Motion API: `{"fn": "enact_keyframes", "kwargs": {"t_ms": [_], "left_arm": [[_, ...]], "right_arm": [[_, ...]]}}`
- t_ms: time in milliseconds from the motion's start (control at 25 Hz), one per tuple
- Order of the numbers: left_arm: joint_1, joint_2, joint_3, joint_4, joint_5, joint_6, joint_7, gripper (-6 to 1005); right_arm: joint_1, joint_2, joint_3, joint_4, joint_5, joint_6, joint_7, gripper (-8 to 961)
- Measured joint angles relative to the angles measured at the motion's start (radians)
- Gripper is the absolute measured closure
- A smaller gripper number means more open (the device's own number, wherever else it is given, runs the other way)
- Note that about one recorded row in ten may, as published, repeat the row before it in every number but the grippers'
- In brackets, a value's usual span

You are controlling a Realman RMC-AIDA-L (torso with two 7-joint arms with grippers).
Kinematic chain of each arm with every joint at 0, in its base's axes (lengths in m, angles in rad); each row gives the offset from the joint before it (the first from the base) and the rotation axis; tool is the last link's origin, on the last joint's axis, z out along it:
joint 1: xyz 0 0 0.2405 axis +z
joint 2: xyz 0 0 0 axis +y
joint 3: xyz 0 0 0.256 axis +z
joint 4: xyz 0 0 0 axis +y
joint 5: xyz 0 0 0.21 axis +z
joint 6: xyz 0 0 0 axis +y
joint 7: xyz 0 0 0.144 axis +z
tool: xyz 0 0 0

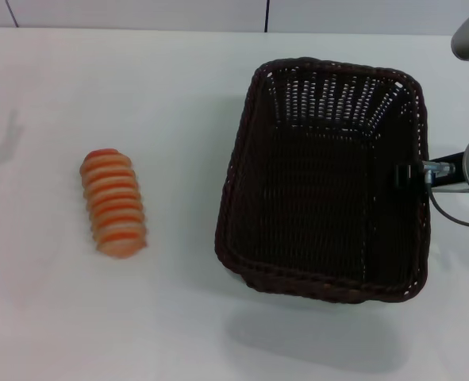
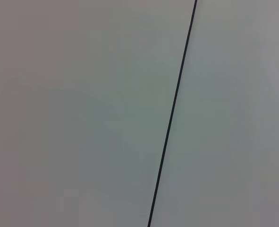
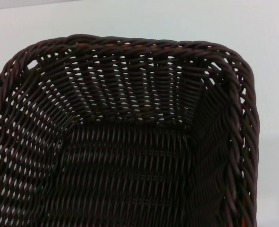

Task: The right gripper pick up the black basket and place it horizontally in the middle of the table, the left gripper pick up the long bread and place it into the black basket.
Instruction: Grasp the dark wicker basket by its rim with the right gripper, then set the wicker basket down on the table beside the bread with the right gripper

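Observation:
The black basket (image 1: 239, 182) is empty, with its long side running away from me, right of the middle of the white table (image 1: 171, 103). Its shadow falls well in front of it, but it still stands on the tabletop. My right gripper (image 1: 403, 175) reaches in from the right and is still closing on the basket's right rim. The right wrist view looks down into the basket's weave (image 3: 130, 42). The long bread (image 1: 113, 202), striped orange and cream, lies on the table at the left. My left gripper is out of view.
The left wrist view shows only a plain pale surface with a thin dark seam (image 2: 172, 113). A wall panel seam (image 1: 267, 14) runs behind the table's far edge. My right arm's thin cable (image 1: 456, 218) hangs beside the basket.

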State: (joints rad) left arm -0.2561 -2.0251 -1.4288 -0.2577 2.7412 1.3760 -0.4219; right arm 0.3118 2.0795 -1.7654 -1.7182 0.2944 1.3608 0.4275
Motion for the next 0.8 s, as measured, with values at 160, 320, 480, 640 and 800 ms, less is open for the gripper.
{"fn": "enact_keyframes", "kwargs": {"t_ms": [160,320,480,640,800], "left_arm": [[-0.001,-0.001,-0.009,0.000,0.000,0.000,0.000,140],[0.000,-0.001,-0.038,-0.001,0.000,0.000,0.000,140],[0.003,-0.001,-0.071,-0.002,0.001,0.000,0.005,140],[0.000,-0.002,-0.117,0.000,0.004,-0.011,0.034,140],[0.002,-0.002,-0.134,0.000,0.002,-0.013,0.040,141]], "right_arm": [[-0.001,0.000,0.003,0.006,-0.005,-0.026,-0.002,710],[-0.005,-0.002,0.017,0.017,-0.013,-0.085,-0.016,745],[-0.004,-0.003,0.022,0.024,-0.032,-0.147,-0.060,776],[-0.007,-0.003,-0.012,-0.019,-0.102,-0.206,-0.111,789],[-0.025,-0.002,-0.043,-0.054,-0.130,-0.258,-0.164,796]]}}
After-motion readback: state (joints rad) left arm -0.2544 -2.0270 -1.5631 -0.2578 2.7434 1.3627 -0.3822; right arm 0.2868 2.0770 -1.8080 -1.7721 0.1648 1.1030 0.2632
